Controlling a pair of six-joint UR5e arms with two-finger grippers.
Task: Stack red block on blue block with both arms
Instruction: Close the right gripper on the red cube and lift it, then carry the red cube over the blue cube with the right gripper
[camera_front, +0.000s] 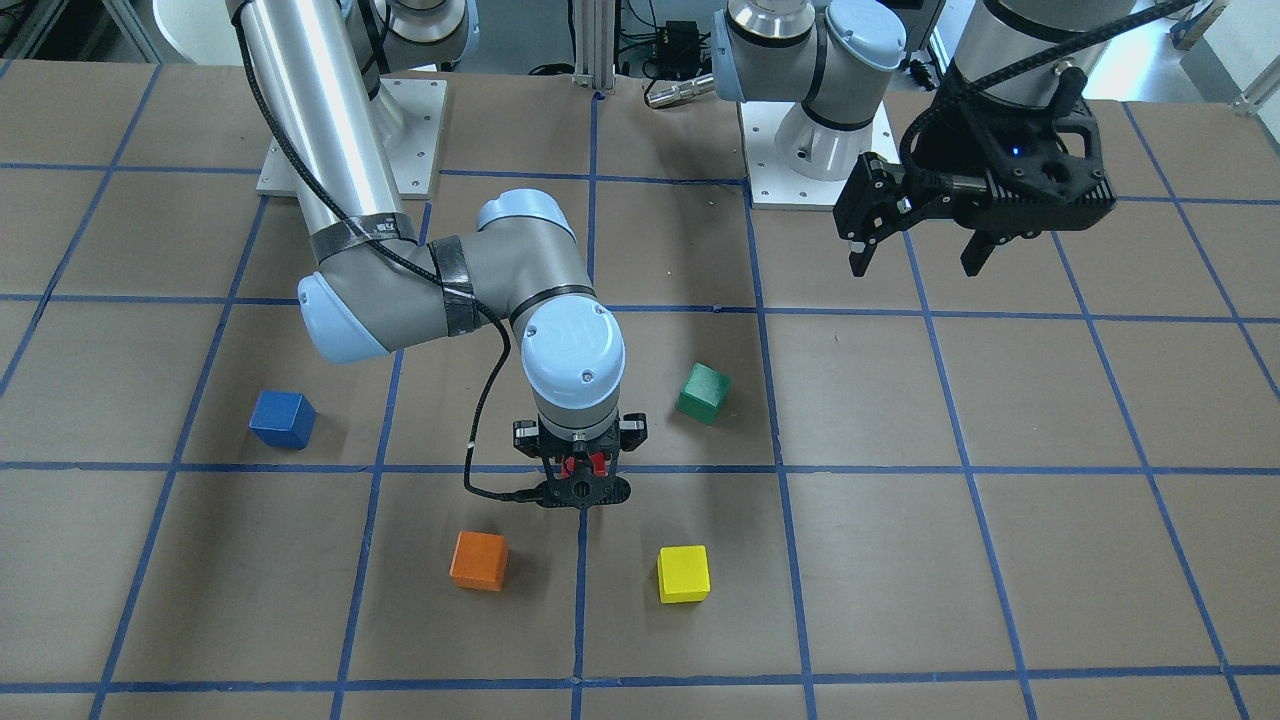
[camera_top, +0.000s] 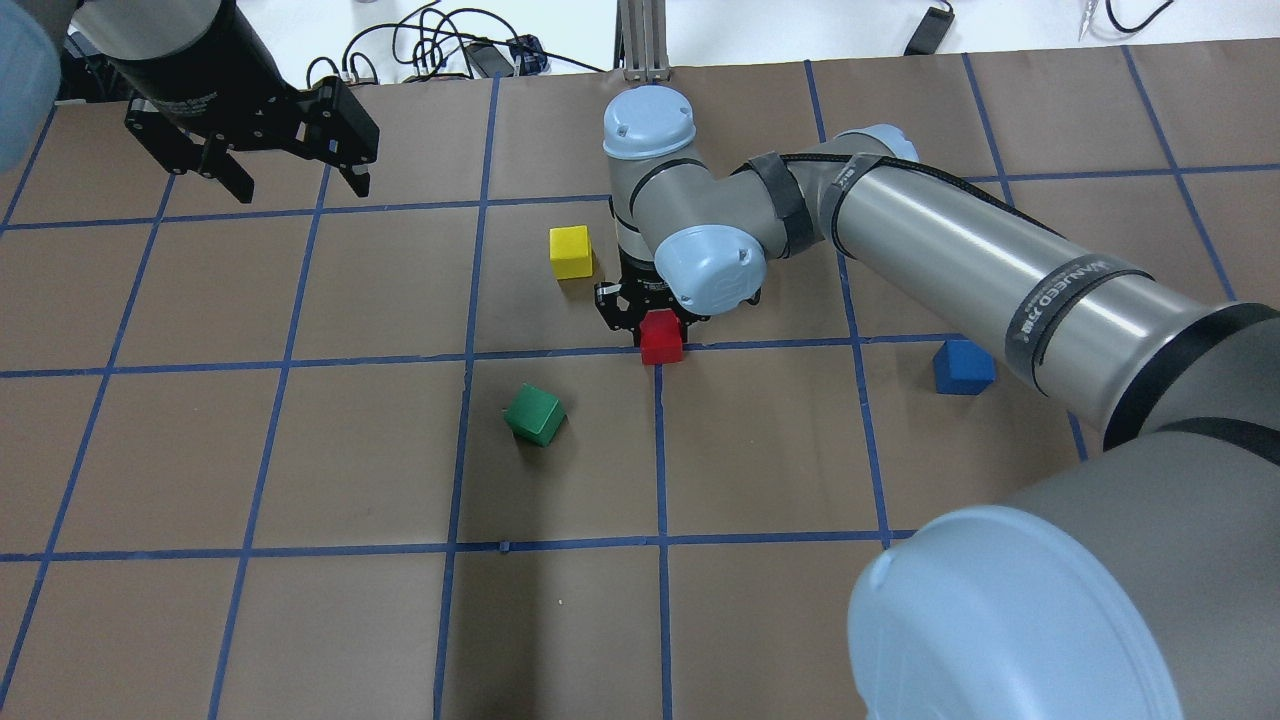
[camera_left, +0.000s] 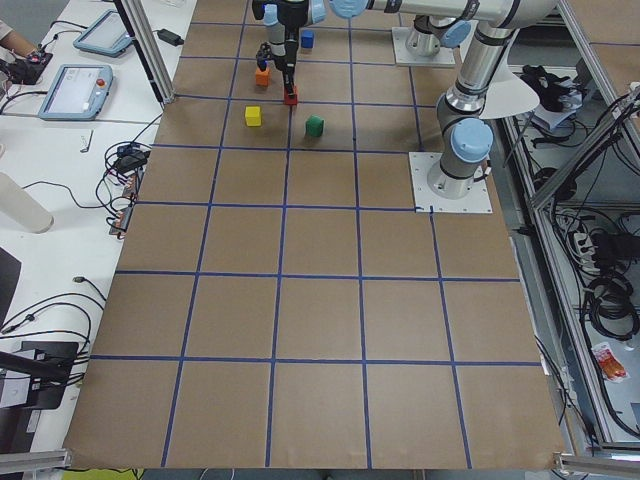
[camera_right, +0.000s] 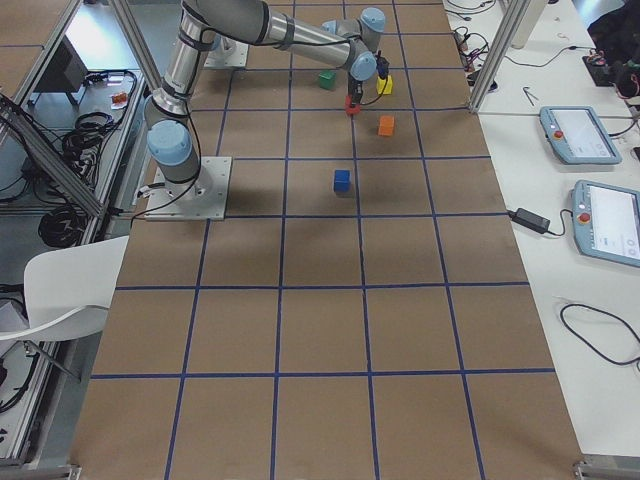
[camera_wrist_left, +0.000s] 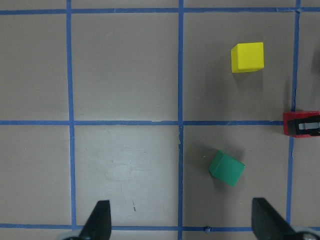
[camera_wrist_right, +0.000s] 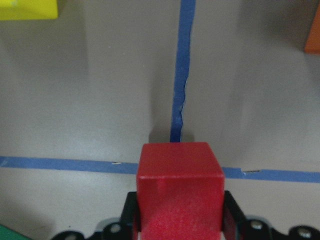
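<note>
My right gripper (camera_top: 645, 315) is shut on the red block (camera_top: 661, 337) and holds it low over a blue tape crossing at mid-table. The right wrist view shows the red block (camera_wrist_right: 180, 195) clamped between the two black fingers. The blue block (camera_top: 963, 366) sits alone on the table to the right, beside my right forearm, and also shows in the front view (camera_front: 282, 418). My left gripper (camera_top: 295, 185) is open and empty, raised above the far left of the table; its fingertips (camera_wrist_left: 102, 220) stand wide apart in the left wrist view.
A green block (camera_top: 535, 414) lies turned at an angle just left of and nearer than the red block. A yellow block (camera_top: 571, 251) sits just beyond the right gripper. An orange block (camera_front: 479, 560) sits near it, hidden by the arm in the overhead view.
</note>
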